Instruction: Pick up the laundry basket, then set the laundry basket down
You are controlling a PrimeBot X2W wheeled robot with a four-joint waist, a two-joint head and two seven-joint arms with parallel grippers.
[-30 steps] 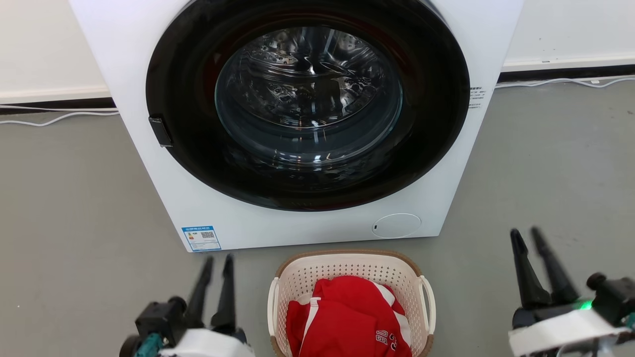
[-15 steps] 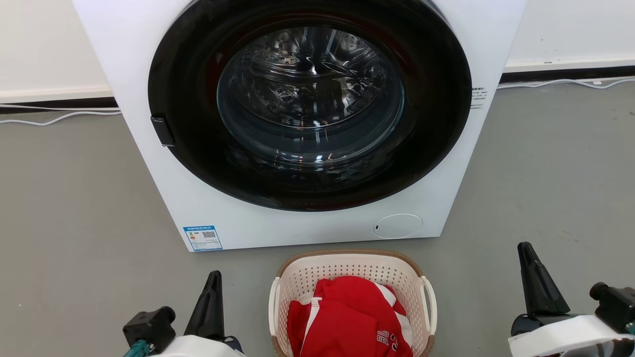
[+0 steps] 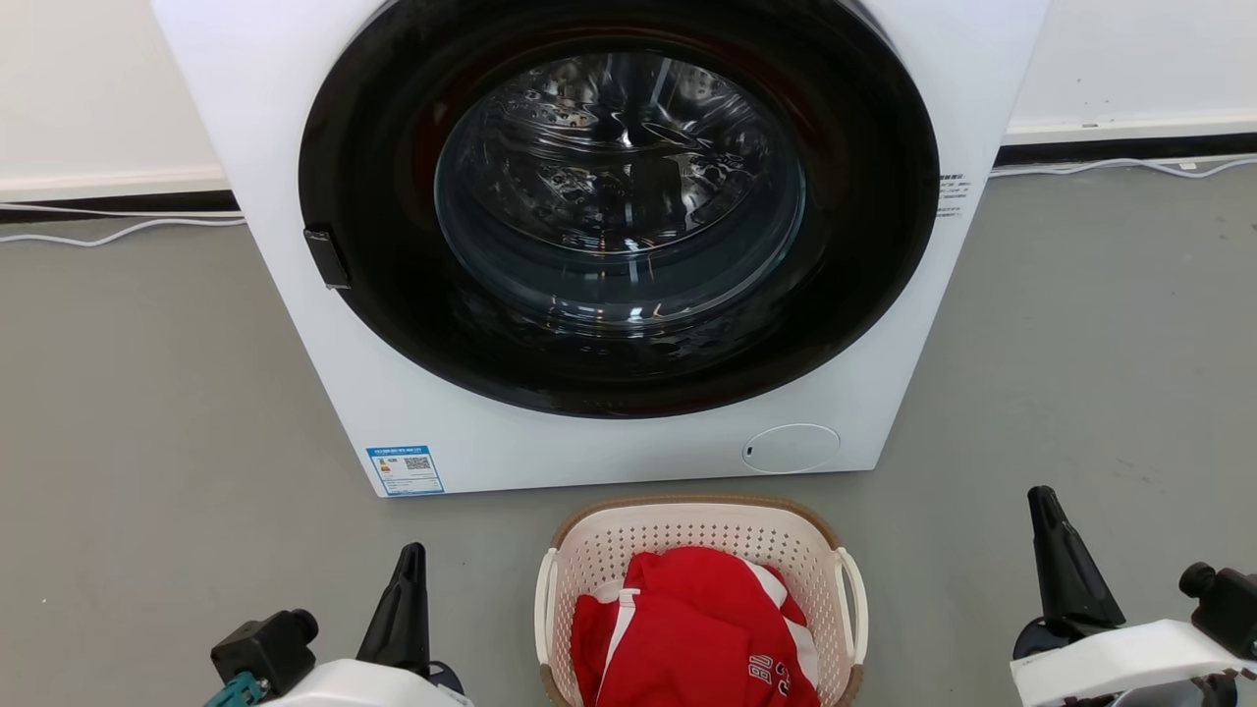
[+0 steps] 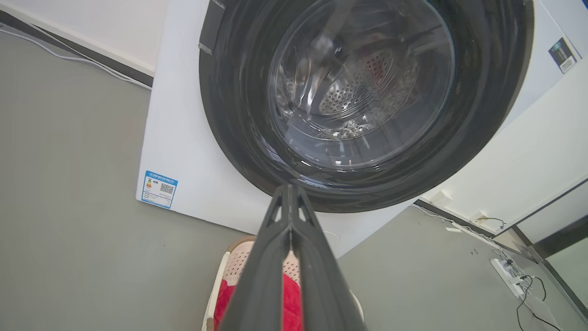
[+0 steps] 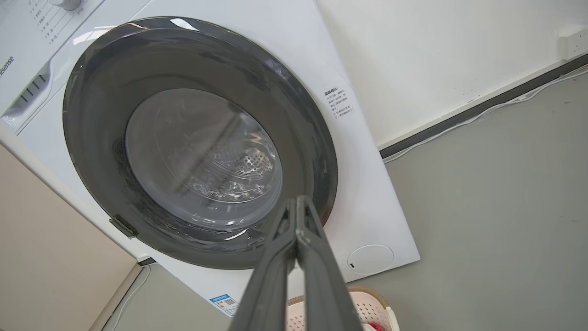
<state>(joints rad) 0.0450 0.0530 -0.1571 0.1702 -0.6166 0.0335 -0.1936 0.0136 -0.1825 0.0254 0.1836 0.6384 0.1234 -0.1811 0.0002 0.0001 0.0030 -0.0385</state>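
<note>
The laundry basket (image 3: 687, 530), cream-white with a brown rim and white loop handles, stands on the grey floor just before the washer, low in the head view. A red and white garment (image 3: 692, 628) lies in it. My left gripper (image 3: 410, 552) is shut and empty, left of the basket and apart from it. My right gripper (image 3: 1041, 496) is shut and empty too, well off to the basket's right. In the left wrist view the shut fingers (image 4: 288, 191) cross over the basket (image 4: 236, 262). The right wrist view has the basket's corner (image 5: 370, 308) beside its shut gripper (image 5: 298, 200).
A white front-loading washer (image 3: 295, 245) with a dark round door (image 3: 619, 216), which is closed, rises right behind the basket. White cables (image 3: 118, 234) run along the wall's base. A power strip (image 4: 505, 271) lies on the floor to the washer's side. Open grey floor spreads on both sides.
Both grippers went from open to shut and sank lower in the head view. The basket stays put; the picture has shifted slightly.
</note>
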